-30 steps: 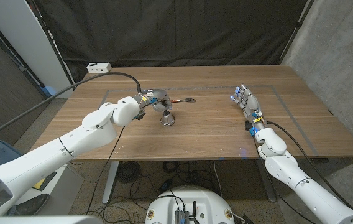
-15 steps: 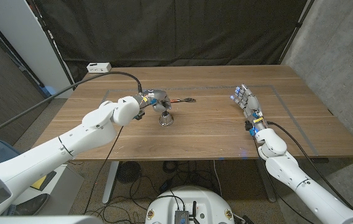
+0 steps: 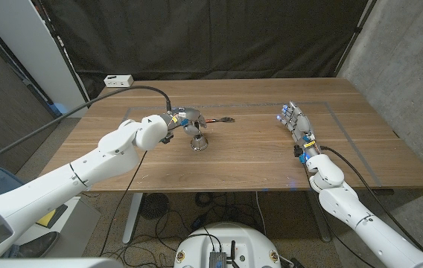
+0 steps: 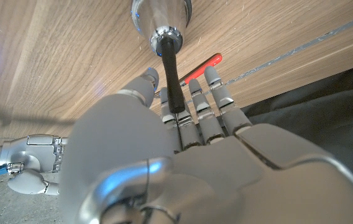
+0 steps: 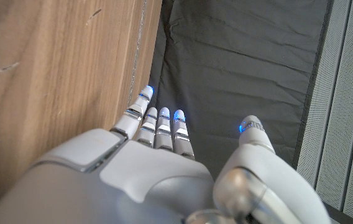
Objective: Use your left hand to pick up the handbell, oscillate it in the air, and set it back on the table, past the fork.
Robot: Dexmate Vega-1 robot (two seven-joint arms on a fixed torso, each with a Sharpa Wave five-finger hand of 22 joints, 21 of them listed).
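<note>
Handbell (image 3: 199, 141) stands on the table (image 3: 256, 160) left of centre, bell mouth down, black handle up between the left hand's (image 3: 182, 119) fingers (image 4: 196, 102) — whether they actually grip it, cannot tell. Fork (image 3: 218, 119) with red handle lies just past the bell, toward 1 o'clock. Right hand (image 3: 296, 123) at 3 o'clock — open, fingers straight and apart, holding nothing.

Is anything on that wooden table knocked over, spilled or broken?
Nothing stands out. The silver handbell with its black handle stands upright on the wooden table, the left hand at its handle. The red-handled fork lies flat just beyond it. The right hand waits apart, holding nothing.
</note>
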